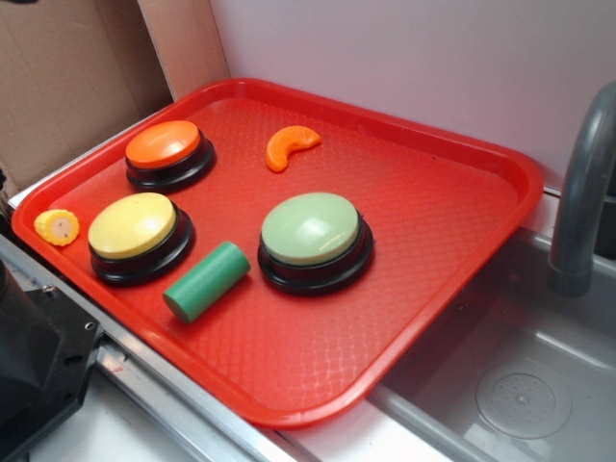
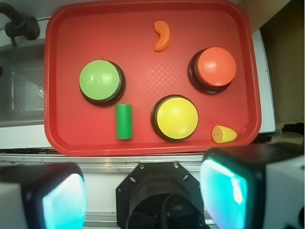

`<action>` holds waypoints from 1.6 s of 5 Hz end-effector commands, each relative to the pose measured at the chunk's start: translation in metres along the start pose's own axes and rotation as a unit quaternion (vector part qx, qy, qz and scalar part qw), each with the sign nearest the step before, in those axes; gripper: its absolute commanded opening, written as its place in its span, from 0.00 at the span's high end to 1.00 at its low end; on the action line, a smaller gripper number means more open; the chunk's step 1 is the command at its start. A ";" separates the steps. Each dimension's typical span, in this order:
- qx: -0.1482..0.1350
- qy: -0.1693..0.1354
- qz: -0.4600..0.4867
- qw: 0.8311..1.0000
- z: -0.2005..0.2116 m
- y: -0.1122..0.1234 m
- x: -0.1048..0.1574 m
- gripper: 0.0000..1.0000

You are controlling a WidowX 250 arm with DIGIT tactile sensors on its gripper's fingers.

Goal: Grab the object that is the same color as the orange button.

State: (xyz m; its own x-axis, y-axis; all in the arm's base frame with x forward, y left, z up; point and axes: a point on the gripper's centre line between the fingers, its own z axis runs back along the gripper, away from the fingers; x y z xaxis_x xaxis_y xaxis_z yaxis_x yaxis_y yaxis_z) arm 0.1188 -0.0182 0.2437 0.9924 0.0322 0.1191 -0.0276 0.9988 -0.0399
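The object, a small glossy orange crescent (image 1: 290,145) (image 2: 162,35), lies on the red tray (image 1: 433,250) (image 2: 66,62) near its far edge. The orange button (image 1: 166,149) (image 2: 214,68) stands on a black base at the tray's back left in the exterior view. In the wrist view my gripper (image 2: 143,193) hangs high above the near side of the tray, over the black robot base, open with a wide gap and nothing between its fingers (image 2: 224,191). It does not show in the exterior view.
A yellow button (image 1: 137,231) (image 2: 175,118) and a pale green button (image 1: 312,236) (image 2: 100,82) stand on the tray. A green cylinder (image 1: 205,281) (image 2: 124,121) lies between them. A yellow corn piece (image 1: 58,227) (image 2: 224,134) sits at a tray corner. A grey sink (image 1: 520,385) with faucet (image 1: 582,192) adjoins.
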 end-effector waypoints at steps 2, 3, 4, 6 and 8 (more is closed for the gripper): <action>-0.019 -0.004 0.013 1.000 -0.021 -0.001 0.025 0.00; -0.014 -0.003 0.039 0.999 -0.047 0.002 0.047 0.00; -0.001 -0.017 0.086 0.996 -0.072 0.013 0.068 0.00; -0.005 -0.038 0.145 0.989 -0.131 0.037 0.127 0.00; 0.025 -0.073 0.188 0.979 -0.177 0.052 0.159 0.00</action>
State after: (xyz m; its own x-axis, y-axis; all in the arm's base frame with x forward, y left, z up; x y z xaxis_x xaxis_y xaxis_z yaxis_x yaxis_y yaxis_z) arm 0.2883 0.0247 0.0684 0.8969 0.3980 0.1928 -0.3971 0.9167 -0.0449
